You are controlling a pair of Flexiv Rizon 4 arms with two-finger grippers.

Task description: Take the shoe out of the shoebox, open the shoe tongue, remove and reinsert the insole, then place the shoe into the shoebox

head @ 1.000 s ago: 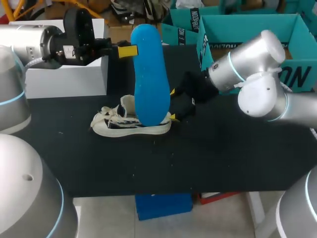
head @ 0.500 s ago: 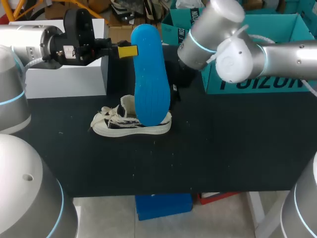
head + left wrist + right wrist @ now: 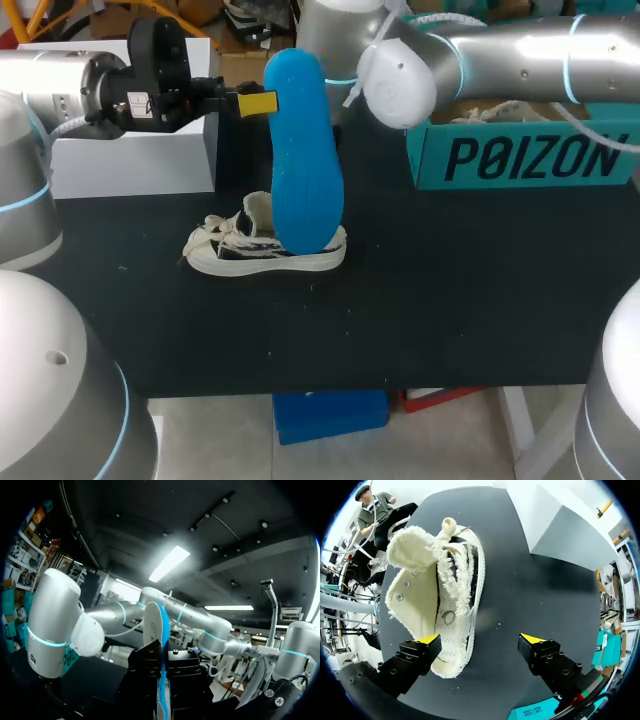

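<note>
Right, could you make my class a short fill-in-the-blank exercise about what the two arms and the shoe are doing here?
1. The left gripper holds the ___ insole upright by its upper end.
2. The shoe rests on the ___, outside the shoebox.
3. The right gripper is above the shoe with its fingers ___, gripping nothing.
Missing words: blue; table; open.

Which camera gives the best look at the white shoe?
The right wrist view: the shoe shows whole from above, tongue open. The head view has it partly behind the blue insole; the left wrist view misses it.
</note>
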